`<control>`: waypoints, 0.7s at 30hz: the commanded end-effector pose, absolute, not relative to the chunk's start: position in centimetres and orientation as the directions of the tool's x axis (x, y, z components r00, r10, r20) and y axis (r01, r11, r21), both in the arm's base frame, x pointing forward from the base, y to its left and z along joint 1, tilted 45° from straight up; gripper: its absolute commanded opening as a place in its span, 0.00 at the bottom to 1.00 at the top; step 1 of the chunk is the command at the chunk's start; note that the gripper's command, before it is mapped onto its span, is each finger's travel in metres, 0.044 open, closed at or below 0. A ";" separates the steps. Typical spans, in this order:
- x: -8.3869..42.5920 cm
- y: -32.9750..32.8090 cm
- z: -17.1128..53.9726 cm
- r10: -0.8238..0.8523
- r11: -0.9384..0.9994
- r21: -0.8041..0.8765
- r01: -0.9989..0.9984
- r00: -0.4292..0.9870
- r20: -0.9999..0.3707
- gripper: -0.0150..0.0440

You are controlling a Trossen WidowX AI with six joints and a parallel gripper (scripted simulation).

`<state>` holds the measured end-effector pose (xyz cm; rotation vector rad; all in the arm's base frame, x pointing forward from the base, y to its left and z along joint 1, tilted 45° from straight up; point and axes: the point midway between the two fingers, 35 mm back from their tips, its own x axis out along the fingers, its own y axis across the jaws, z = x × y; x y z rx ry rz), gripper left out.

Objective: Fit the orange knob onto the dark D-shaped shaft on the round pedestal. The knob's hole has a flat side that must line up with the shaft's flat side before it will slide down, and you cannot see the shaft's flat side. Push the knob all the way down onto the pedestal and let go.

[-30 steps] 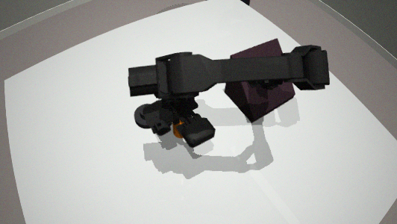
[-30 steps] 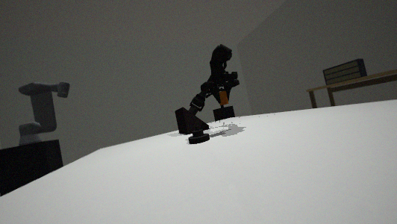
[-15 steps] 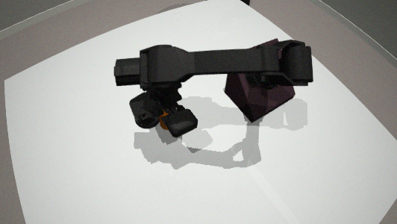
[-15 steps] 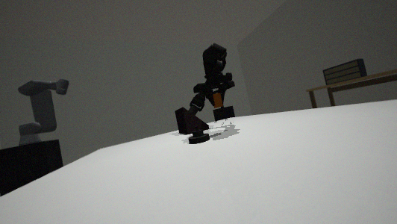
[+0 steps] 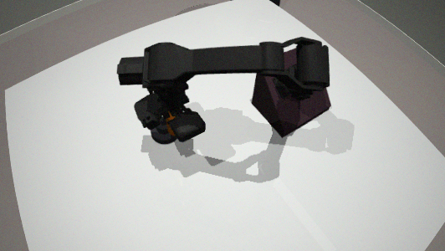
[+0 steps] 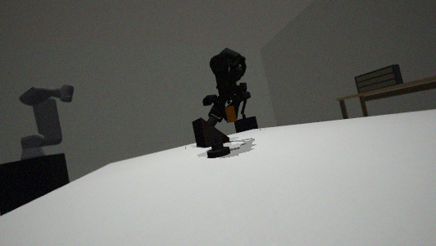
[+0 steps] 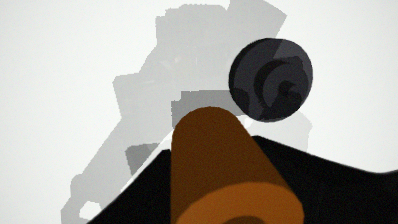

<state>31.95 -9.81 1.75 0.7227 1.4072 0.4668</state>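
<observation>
The orange knob (image 5: 168,127) (image 6: 231,114) (image 7: 210,150) is held upright, well above the table. My gripper (image 5: 168,120) (image 6: 230,108) (image 7: 211,150) is shut on it, with a dark finger on either side. The round dark pedestal (image 5: 162,137) (image 6: 218,153) (image 7: 244,57) stands on the table, below the knob's level. In the wrist view it lies up and to the right of the knob, and the shaft (image 7: 286,89) shows at its middle, in shadow. Knob and shaft are apart. In the top view the fingers partly cover the pedestal. The shaft's flat side cannot be made out.
The arm's dark purplish base block (image 5: 288,113) (image 6: 202,133) stands on the white table (image 5: 125,209) (image 6: 246,197). A grey robot arm (image 6: 49,120) on a black block is at the far left of the exterior view. A wooden table (image 6: 389,91) with a box is at the right.
</observation>
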 end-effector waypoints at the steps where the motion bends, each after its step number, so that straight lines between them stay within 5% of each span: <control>1: 32.1 -10.8 0.7 0.680 0.712 0.693 0.115 0.136 -0.721 0.25; 21: 31.5 -13.8 -5.0 0.684 0.708 0.697 0.112 0.137 -0.716 0.25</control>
